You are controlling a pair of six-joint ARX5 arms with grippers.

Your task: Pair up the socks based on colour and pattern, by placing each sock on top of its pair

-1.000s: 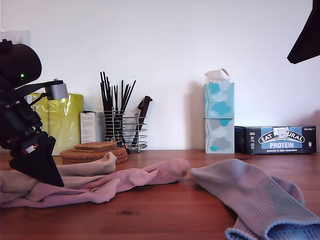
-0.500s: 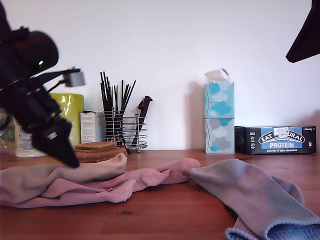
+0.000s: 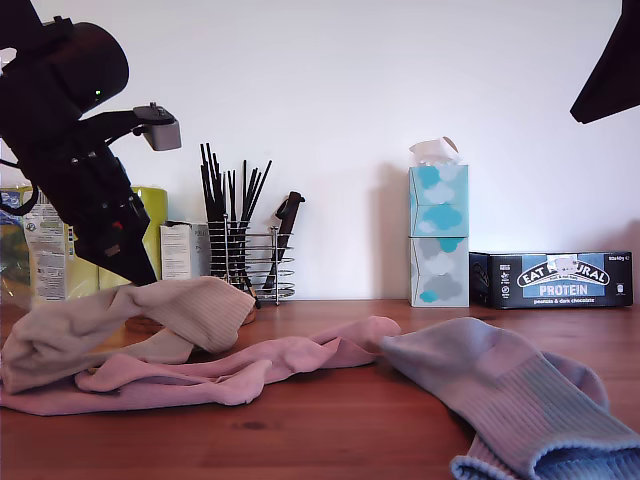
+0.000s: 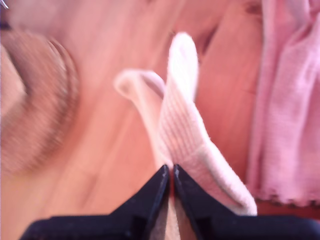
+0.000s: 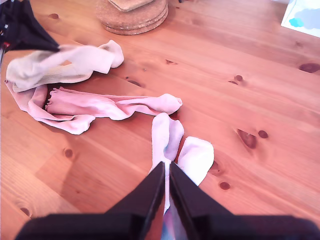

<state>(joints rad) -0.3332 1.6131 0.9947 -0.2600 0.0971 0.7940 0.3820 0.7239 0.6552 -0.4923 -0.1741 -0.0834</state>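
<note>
My first gripper (image 3: 140,275) (image 4: 171,172) is shut on a pale beige sock (image 3: 150,310) (image 4: 185,125) and holds it folded in the air, its ends drooping to the table at the exterior view's left. Under and beside it lie the pink socks (image 3: 290,360) (image 5: 100,107). The light blue-lavender socks (image 3: 520,400) (image 5: 170,135) rest on the table at the exterior view's lower right. High above them hangs my second gripper (image 5: 166,167), its jaws together with nothing gripped. The second wrist view also takes in the lifted beige sock (image 5: 65,62).
A stack of round cork coasters (image 5: 132,12) stands behind the socks. Along the back wall are a wire rack of black utensils (image 3: 240,250), stacked tissue boxes (image 3: 438,235) and a protein bar box (image 3: 552,279). A black arm part (image 3: 610,70) shows at the exterior view's top right.
My first gripper has risen and moved toward the exterior view's right, pulling the beige sock up off the pile. The pink socks shifted slightly. The blue-lavender socks have not moved.
</note>
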